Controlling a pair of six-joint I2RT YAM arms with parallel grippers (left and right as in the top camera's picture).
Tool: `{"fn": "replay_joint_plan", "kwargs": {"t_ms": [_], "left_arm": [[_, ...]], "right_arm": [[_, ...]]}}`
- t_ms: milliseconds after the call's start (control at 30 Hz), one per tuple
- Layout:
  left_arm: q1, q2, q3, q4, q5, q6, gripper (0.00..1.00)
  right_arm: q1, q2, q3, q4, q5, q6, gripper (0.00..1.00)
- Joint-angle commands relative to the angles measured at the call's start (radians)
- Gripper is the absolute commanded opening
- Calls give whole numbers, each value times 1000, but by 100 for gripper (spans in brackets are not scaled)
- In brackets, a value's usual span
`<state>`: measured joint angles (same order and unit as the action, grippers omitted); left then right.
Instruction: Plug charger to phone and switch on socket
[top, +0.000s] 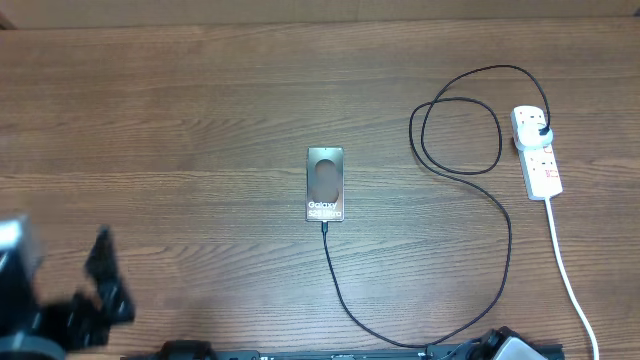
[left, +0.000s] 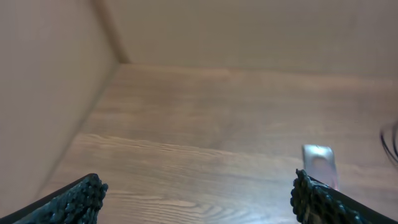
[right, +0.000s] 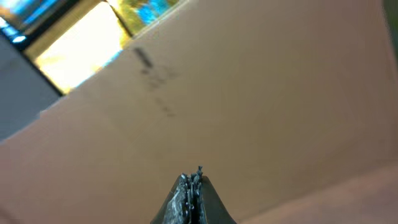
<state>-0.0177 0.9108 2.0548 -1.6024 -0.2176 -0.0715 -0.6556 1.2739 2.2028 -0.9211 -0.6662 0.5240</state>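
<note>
The phone (top: 325, 184) lies flat in the middle of the table, its "Galaxy" lettering at the near end. The charger (top: 505, 235), a thin black cable, meets the phone's near edge, curves along the front and loops up to a white plug (top: 541, 128) seated in the socket (top: 540, 160), a white strip at the far right. My left gripper (top: 105, 280) hovers open and empty at the front left, well away from the phone. In the left wrist view its fingers (left: 79, 200) stand wide apart, with the phone (left: 319, 163) beyond. My right gripper (right: 191, 186) is shut on nothing, facing a cardboard wall.
A white cord (top: 570, 275) runs from the socket to the front right edge, beside my right arm (top: 510, 347). A cardboard wall (left: 43, 93) borders the table on the left and at the back.
</note>
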Motion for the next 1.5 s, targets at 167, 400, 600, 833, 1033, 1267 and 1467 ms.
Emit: {"fn": "replay_joint_plan", "kwargs": {"t_ms": [167, 400, 600, 833, 1033, 1267, 1467], "left_arm": [[116, -262, 0, -2, 2, 4, 100], [120, -483, 1, -25, 2, 4, 99], [136, -661, 0, -85, 1, 5, 100], [143, -818, 1, -87, 1, 5, 100], [155, -905, 31, -86, 1, 5, 100], [154, -905, 40, -87, 1, 5, 100], [87, -905, 40, -87, 1, 5, 100]], "right_arm": [[-2, -112, -14, -117, -39, -84, 4], [90, -163, -84, -105, -25, -84, 4], [216, -180, -153, -51, -23, -84, 4], [284, -209, -195, -26, -23, -85, 4], [330, -219, -195, -26, -6, -87, 4], [371, -227, -195, -33, 0, -89, 4], [469, -284, -195, -57, 126, -89, 5]]}}
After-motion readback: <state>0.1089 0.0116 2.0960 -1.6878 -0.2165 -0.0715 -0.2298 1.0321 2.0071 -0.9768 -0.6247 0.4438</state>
